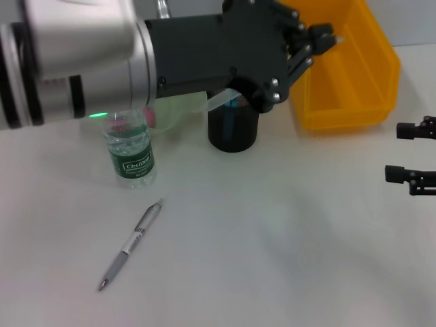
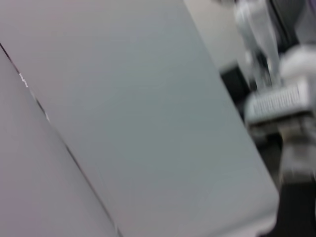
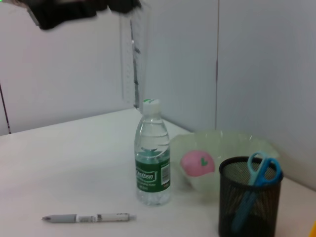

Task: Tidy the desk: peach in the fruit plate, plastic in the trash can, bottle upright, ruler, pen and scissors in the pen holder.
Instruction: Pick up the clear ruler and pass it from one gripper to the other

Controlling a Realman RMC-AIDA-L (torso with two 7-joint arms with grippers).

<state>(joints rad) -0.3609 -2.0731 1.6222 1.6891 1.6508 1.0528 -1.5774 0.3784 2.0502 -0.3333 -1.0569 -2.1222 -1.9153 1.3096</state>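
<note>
Far left, mostly hidden behind the big left arm: pale green fruit plate [image 1: 182, 109], with the peach [image 3: 197, 163] lying in it, clear only from the right wrist. Left wrist view blurred, showing little beyond a grey panel. Just left of the plate, upright water bottle [image 1: 129, 153]; nearer, a pen [image 1: 129, 245] lying flat on the table. Right of the plate, black mesh pen holder [image 1: 233, 129], top covered by the arm, blue scissors [image 3: 261, 170] standing inside.

Reaching rightward above the holder, left gripper [image 1: 319, 42] pinching a clear ruler [image 3: 133, 59] that hangs down. Far right, yellow trash can [image 1: 354, 68]. At the right edge, right gripper [image 1: 410, 153] held well above the table, fingers spread.

White table [image 1: 272, 259]; pale panelled wall [image 3: 256, 59] behind.
</note>
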